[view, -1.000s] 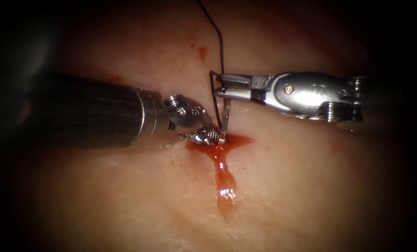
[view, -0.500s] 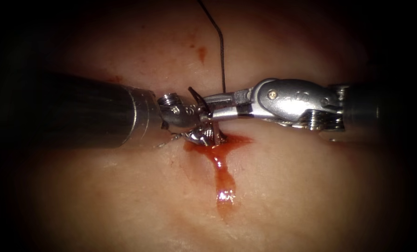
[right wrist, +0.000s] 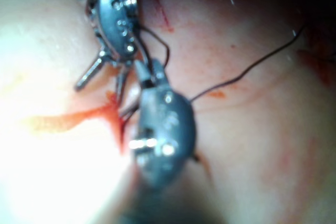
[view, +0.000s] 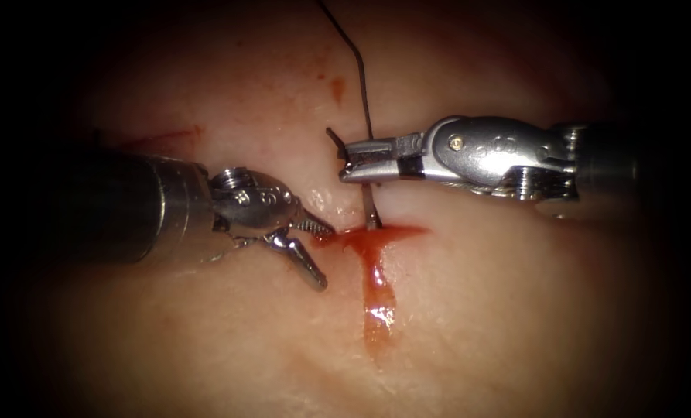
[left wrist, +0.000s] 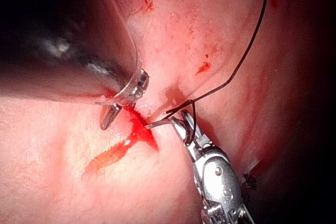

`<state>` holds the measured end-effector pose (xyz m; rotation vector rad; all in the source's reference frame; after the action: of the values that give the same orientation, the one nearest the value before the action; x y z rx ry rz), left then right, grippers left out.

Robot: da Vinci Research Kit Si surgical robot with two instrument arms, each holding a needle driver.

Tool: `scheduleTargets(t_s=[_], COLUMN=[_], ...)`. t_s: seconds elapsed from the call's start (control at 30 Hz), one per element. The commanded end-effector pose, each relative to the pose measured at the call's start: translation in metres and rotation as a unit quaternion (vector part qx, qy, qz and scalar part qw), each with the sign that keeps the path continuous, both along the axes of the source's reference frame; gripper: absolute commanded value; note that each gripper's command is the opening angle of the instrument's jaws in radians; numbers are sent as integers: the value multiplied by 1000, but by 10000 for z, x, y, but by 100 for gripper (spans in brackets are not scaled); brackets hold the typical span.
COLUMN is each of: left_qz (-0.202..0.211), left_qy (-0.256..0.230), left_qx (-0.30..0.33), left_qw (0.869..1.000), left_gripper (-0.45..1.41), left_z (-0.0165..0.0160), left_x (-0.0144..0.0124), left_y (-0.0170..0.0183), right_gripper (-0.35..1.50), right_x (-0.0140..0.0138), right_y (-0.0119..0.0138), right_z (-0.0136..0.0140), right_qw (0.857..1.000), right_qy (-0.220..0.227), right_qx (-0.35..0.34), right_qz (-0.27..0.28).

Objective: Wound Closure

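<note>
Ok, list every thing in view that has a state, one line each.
Left tool: jaws open, holding nothing, left of the cut.
Right tool: jaws shut on the needle.
Needle: gripped near its thread end, other end in the tissue at the cut.
Thread: slack, trailing up from the needle.
Cut: open, wet with red fluid.

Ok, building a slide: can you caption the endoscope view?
Right tool grips the needle entering tissue at the cut; left tool open, holding nothing.

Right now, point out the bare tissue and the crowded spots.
Bare: tissue right of the red fluid, and below the left tool, open, empty. Crowded: the cut, where the right tool holds the needle, its lower end in tissue, thread above.
</note>
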<state>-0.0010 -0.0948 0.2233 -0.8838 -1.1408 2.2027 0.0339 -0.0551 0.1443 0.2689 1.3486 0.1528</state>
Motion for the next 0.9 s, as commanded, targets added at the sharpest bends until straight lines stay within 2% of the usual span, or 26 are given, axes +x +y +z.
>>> scheduleTargets(t_s=[0.03, 0.27, 0.57, 0.67, 0.9], left_qz=[1, -2, -19, -27, -40], left_qy=[3, 9, 33, 39, 49], left_qx=[0, -7, -26, -39, -52], left_qw=[1000, 1000, 999, 998, 997], left_gripper=[88, 86, 84, 84, 81], left_z=[5, -6, -19, -27, -38], left_x=[-5, -8, -12, -14, -25], left_y=[-7, -22, -32, -37, -48], right_gripper=[-35, -35, -35, -35, -35], right_x=[4, 1, 0, 0, -5], right_y=[0, 5, 2, 1, 10], right_z=[7, 11, 12, 12, 15], right_qw=[1000, 1000, 1000, 1000, 998], right_qy=[-1, -14, -10, 3, -11], right_qx=[-7, -20, -19, 12, 39], right_qz=[3, 20, 9, 16, 54])
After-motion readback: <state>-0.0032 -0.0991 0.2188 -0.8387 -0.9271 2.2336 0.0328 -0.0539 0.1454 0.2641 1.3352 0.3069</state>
